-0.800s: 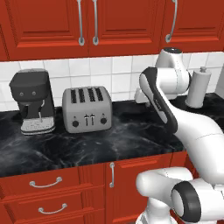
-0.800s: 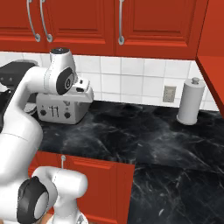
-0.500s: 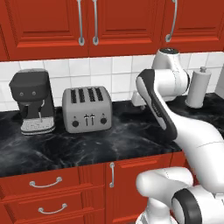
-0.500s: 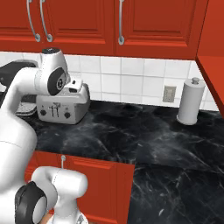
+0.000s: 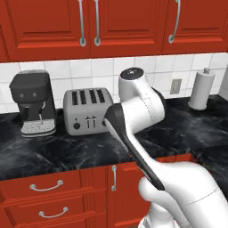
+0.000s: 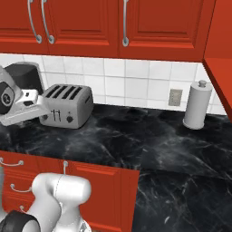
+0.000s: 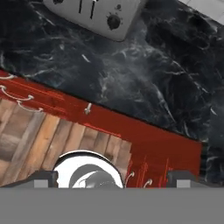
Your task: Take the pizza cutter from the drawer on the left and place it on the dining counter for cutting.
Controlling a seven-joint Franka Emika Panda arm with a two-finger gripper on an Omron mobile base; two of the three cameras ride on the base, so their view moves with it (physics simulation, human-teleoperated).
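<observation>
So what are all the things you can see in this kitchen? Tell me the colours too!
Coffee machine: one, black, far left of the worktop by the wall.
Toaster: one, silver with four slots, right of the coffee machine.
Paper towel roll: one, white, upright at the right end near the wall.
Wall socket: one, grey, on the white tiles.
Worktop: one, black with white veins, turning a corner at the right.
Upper cupboards: red doors with silver handles, above the tiles.
Drawers: three, red with curved silver handles, shut, under the worktop at left.
Floor: brown wood planks.
Arm: one, white, over the worktop.
Pincer: one, dark tips, open, holding nothing.
</observation>
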